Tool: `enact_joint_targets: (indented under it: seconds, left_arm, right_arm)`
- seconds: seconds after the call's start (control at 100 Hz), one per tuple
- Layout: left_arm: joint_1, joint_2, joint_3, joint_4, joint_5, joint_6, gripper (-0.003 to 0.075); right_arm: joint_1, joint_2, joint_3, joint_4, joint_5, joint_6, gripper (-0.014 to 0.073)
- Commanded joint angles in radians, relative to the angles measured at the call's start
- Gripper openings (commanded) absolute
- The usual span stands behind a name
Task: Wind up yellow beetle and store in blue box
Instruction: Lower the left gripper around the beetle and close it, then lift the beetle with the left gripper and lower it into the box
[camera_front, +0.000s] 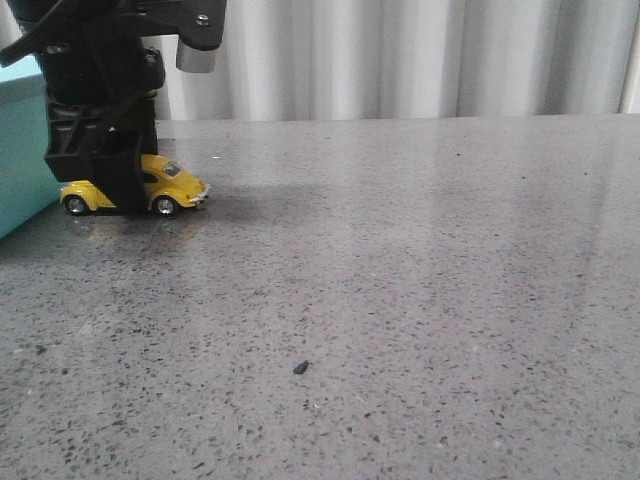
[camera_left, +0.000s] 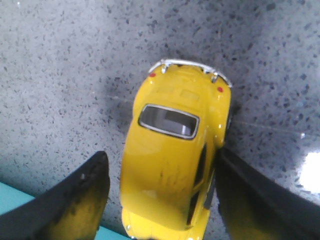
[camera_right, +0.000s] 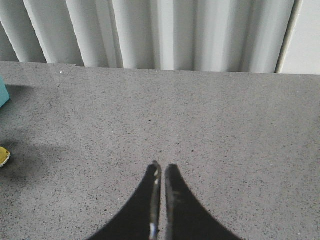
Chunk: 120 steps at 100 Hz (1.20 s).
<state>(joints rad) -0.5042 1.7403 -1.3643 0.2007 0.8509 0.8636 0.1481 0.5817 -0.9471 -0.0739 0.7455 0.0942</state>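
Note:
The yellow beetle stands on its wheels on the grey table, close beside the blue box at the far left. My left gripper is lowered over the car and straddles its body. In the left wrist view the beetle lies between the jaws. One finger touches its side, and the other finger stands a small gap away. The box edge shows behind the car. My right gripper is shut and empty above bare table, out of the front view.
A white pleated curtain hangs behind the table's far edge. A small dark speck lies on the table in front. The right wrist view catches the box corner and a bit of the beetle.

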Motion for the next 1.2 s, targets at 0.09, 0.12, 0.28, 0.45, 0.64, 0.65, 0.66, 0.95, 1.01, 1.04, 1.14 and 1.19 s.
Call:
enact_joint_targets:
  seconds: [0.09, 0.12, 0.28, 0.45, 0.64, 0.65, 0.66, 0.95, 1.01, 1.04, 1.14, 1.19]
  left_arm:
    - [0.003, -0.043, -0.031, -0.007, -0.039, -0.016, 0.0406]
    - [0.003, -0.043, -0.031, -0.012, -0.039, -0.016, 0.0389]
    - [0.003, -0.043, -0.031, -0.022, -0.037, -0.016, 0.0264]
    - [0.003, -0.043, -0.031, -0.022, -0.028, -0.016, 0.0127]
    - [0.003, -0.043, -0.031, -0.022, -0.012, -0.016, 0.0071]
    - [0.003, -0.043, -0.031, -0.022, -0.012, -0.016, 0.0070]
    - [0.003, -0.043, -0.031, -0.022, -0.012, -0.016, 0.0070]
    - [0.003, -0.069, -0.074, -0.022, 0.012, -0.016, 0.0070]
    - [0.003, -0.071, -0.101, -0.027, 0.022, -0.016, 0.0070]
    - [0.003, -0.073, -0.113, -0.030, 0.025, -0.016, 0.0070]
    - [0.003, -0.076, -0.162, -0.041, 0.027, -0.045, 0.0070]
    - [0.003, -0.076, -0.198, -0.041, 0.036, -0.066, 0.0070]
  right_arm:
    - [0.001, 0.001, -0.023, -0.005, -0.082, -0.009, -0.0041]
    - [0.001, 0.001, -0.023, -0.005, -0.082, -0.009, -0.0041]
    - [0.001, 0.001, -0.023, -0.005, -0.082, -0.009, -0.0041]
    - [0.001, 0.001, -0.023, -0.005, -0.082, -0.009, -0.0041]
    - [0.001, 0.001, -0.023, -0.005, -0.084, -0.009, -0.0041]
    - [0.001, 0.001, -0.023, -0.005, -0.084, -0.009, -0.0041]
    - [0.001, 0.001, -0.023, -0.005, -0.084, -0.009, -0.0041]
    - [0.001, 0.001, -0.023, -0.005, -0.089, -0.009, -0.0041]
    - [0.001, 0.001, -0.023, -0.005, -0.091, -0.009, -0.0041]
    - [0.001, 0.001, -0.023, -0.005, -0.091, -0.009, -0.0041]
    - [0.001, 0.001, -0.023, -0.005, -0.092, -0.009, -0.0041]
    - [0.001, 0.001, -0.023, -0.005, -0.092, -0.009, -0.0041]
